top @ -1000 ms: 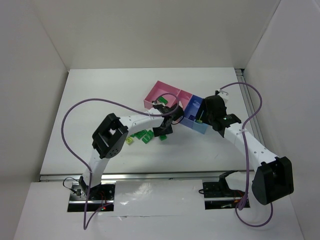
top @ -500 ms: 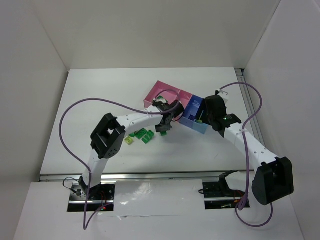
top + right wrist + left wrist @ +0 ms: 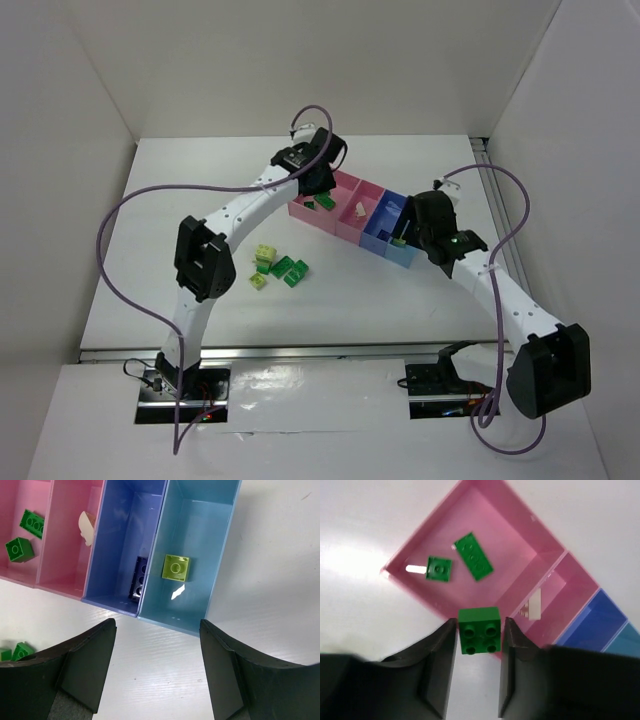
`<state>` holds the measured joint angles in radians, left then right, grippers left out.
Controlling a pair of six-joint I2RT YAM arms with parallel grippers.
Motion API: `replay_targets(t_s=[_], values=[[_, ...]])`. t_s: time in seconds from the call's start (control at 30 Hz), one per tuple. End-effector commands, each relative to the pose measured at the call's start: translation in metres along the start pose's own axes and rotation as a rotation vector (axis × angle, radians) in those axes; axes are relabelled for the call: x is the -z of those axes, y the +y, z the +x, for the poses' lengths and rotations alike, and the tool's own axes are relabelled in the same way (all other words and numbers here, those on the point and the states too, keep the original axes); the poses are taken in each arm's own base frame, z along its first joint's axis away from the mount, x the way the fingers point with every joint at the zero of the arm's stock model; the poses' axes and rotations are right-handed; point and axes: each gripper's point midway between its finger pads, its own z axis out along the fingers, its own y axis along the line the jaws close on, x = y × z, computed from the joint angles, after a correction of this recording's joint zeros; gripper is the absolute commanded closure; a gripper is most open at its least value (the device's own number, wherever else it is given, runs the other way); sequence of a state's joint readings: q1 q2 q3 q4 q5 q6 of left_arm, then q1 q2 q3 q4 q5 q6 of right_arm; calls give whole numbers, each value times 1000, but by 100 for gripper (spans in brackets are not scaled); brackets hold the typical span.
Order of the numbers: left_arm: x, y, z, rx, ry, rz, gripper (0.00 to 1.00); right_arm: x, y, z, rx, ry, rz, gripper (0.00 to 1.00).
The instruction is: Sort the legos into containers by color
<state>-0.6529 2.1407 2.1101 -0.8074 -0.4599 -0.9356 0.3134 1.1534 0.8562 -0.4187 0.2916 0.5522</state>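
Observation:
My left gripper [image 3: 479, 641] is shut on a dark green two-by-two brick [image 3: 479, 626], held by the fingertips over the near wall of the wide pink bin [image 3: 512, 535]. Two green pieces [image 3: 473, 556] lie in that bin. The narrow pink bin [image 3: 67, 550] holds the beige brick [image 3: 87, 526]. The blue bin [image 3: 122, 525] holds a dark blue brick [image 3: 140, 577]. The light blue bin [image 3: 210, 535] holds a yellow-green brick [image 3: 176, 567]. My right gripper [image 3: 157, 630] is open and empty, hovering in front of the light blue bin.
Several loose green and yellow-green bricks [image 3: 280, 268] lie on the white table left of the bin row [image 3: 388, 252]. In the top view my left gripper [image 3: 320, 190] is over the row's left end and my right gripper [image 3: 405, 238] is at its right end. Purple cables loop over both arms.
My left arm swung up and away from the loose bricks to above the wide pink bin, carrying the green brick. My right arm has barely moved.

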Motion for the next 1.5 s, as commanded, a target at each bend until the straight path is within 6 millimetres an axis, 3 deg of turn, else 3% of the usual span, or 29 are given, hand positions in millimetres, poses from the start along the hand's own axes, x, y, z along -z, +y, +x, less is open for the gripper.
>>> replay_targets(t_s=[0.0, 0.03, 0.1, 0.23, 0.33, 0.37, 0.4, 0.43, 0.47, 0.5, 0.53, 0.57, 0.7, 0.77, 0.87, 1.0, 1.17, 1.33, 1.43, 1.47], values=[[-38, -13, 1, -56, 22, 52, 31, 9, -1, -7, -5, -17, -3, 25], [-38, -18, -12, -47, 4, 72, 25, 9, -3, -4, -1, -6, 4, 25], [-39, -20, -11, -95, 12, 90, 20, 13, -2, -8, -4, -14, -1, 25], [-17, -17, -12, -186, -23, 115, 25, 17, -6, -11, -8, -35, 10, 25], [2, 7, 1, -274, -37, 63, 30, 15, -8, -7, -11, -19, 21, 25], [-1, 25, 26, -329, 10, 23, 30, 15, -6, -6, -20, -13, 12, 25], [12, 33, 24, -326, 5, 27, 30, 13, -7, -3, -19, -11, 14, 25], [16, 39, 35, -332, 22, 21, 30, 11, -5, -2, -20, -7, 5, 25], [13, 59, 62, -373, 75, -16, 30, 11, -5, -2, -20, -7, 5, 25], [15, 67, 69, -380, 95, -20, 29, 9, -3, 2, -10, 5, 5, 25], [22, 68, 75, -390, 94, -7, 25, 9, 0, 1, -13, 5, -10, 25], [18, 80, 95, -422, 133, -33, 24, 6, -1, 4, -10, 14, -4, 25], [12, 90, 119, -470, 212, -24, 17, 5, 3, 5, -4, 17, -10, 25], [7, 90, 137, -511, 265, -2, 13, 4, 7, 5, 2, 19, -17, 25], [9, 85, 150, -544, 289, 21, 11, 5, 5, 7, 5, 27, -12, 25], [8, 88, 166, -560, 334, 30, 27, 5, 5, 7, 5, 27, -12, 25], [11, 90, 174, -588, 393, 35, 34, 5, 9, 7, 11, 29, -18, 25], [27, 71, 190, -594, 459, 108, 47, 6, 11, 3, 8, 22, -24, 25], [27, 55, 199, -586, 469, 131, 48, 5, 13, 1, 5, 15, -29, 25], [31, 41, 200, -588, 463, 167, 48, 6, 16, 3, 2, 17, -35, 25]])
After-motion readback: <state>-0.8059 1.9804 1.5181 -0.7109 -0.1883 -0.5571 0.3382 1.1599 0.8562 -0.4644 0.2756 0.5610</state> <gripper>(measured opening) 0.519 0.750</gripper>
